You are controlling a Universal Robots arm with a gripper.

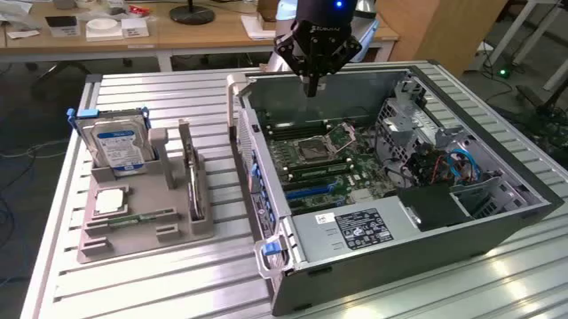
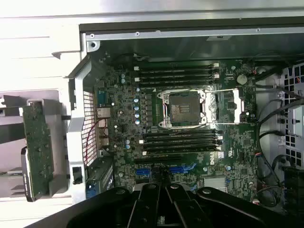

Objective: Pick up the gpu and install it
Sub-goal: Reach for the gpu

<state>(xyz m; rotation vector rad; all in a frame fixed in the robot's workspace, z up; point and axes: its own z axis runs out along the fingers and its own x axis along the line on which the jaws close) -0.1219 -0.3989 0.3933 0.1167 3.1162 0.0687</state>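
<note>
A: Above the open computer case (image 1: 400, 266), were the fingers (image 1: 310, 85) holding anything?
B: No: shut, empty. The gpu (image 1: 189, 181) stood on edge in the rack (image 1: 146, 199) on the tabletop (image 1: 159, 286), well apart; pickup not begun.

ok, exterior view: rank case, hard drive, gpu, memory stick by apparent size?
1. case
2. hard drive
3. gpu: edge-on, a thin strip longer than the hard drive, so the order of these two is unsure
4. memory stick
</note>
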